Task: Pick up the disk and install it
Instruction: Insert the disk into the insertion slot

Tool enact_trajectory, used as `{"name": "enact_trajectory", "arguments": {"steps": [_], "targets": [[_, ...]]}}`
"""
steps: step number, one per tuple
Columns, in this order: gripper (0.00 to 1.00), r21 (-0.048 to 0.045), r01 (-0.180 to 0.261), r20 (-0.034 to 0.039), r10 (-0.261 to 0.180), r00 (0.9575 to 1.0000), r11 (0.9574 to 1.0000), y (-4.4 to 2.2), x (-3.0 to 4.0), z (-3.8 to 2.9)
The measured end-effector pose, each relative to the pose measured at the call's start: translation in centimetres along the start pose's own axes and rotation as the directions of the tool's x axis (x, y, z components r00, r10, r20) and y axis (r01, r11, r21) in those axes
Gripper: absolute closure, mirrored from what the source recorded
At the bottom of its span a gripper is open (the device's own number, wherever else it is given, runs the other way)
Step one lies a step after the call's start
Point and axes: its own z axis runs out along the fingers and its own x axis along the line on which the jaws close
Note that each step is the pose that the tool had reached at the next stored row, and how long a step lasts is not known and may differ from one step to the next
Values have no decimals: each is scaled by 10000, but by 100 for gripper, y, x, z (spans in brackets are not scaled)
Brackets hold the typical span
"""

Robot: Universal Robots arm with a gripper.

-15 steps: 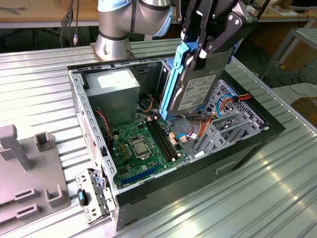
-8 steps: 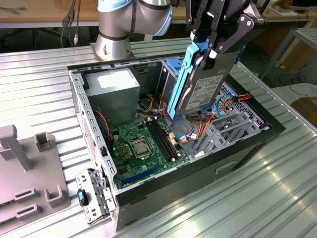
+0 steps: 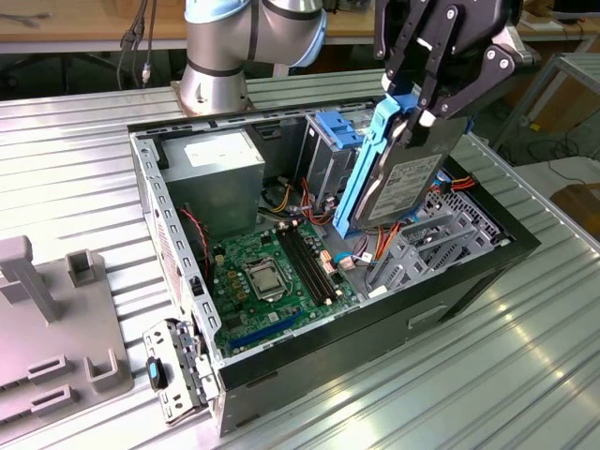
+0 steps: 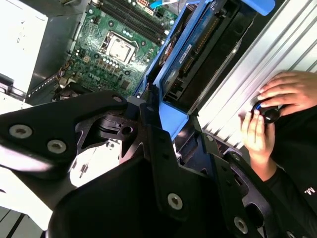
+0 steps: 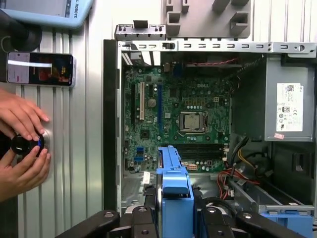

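The disk (image 3: 405,184) is a grey metal drive in a bright blue carrier bracket (image 3: 367,169). It hangs tilted, nearly on edge, above the open computer case (image 3: 176,246), over the side at the exterior view's right. My gripper (image 3: 419,111) is shut on its upper end, with black fingers on both faces. In the second wrist view the disk (image 4: 190,54) runs away from my gripper (image 4: 173,121) toward the motherboard. In the first wrist view the blue carrier (image 5: 173,181) sits between my gripper's (image 5: 174,213) fingers, above the case's drive area.
Inside the case lie the green motherboard (image 3: 272,267), a grey power-supply box (image 3: 223,169), a light-blue latch plate (image 3: 339,131) and grey drive brackets (image 3: 427,246). A grey fixture (image 3: 47,328) stands at the exterior view's left. A person's hands (image 5: 22,144) hold a knob beside a phone (image 5: 39,68).
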Motion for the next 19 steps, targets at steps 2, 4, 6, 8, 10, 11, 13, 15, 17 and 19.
{"name": "enact_trajectory", "arguments": {"steps": [2,4,6,8,10,11,13,15,17,19], "targets": [[63,1,0,2,0,10000,10000,-59,1,7],[63,1,1,2,-1,10000,10000,-108,1,12],[63,0,1,-2,-1,10000,10000,-129,2,15],[63,-2,1,-1,-1,10000,10000,-132,14,21],[63,-4,0,2,0,10000,10000,-133,63,30],[63,-6,0,0,0,10000,10000,-135,86,36],[63,-4,0,2,0,10000,10000,-152,104,46],[63,-6,0,-1,0,10000,10000,-178,105,49],[63,-5,0,2,0,10000,10000,-221,107,58],[63,-5,1,1,-1,10000,10000,-299,106,69]]}}
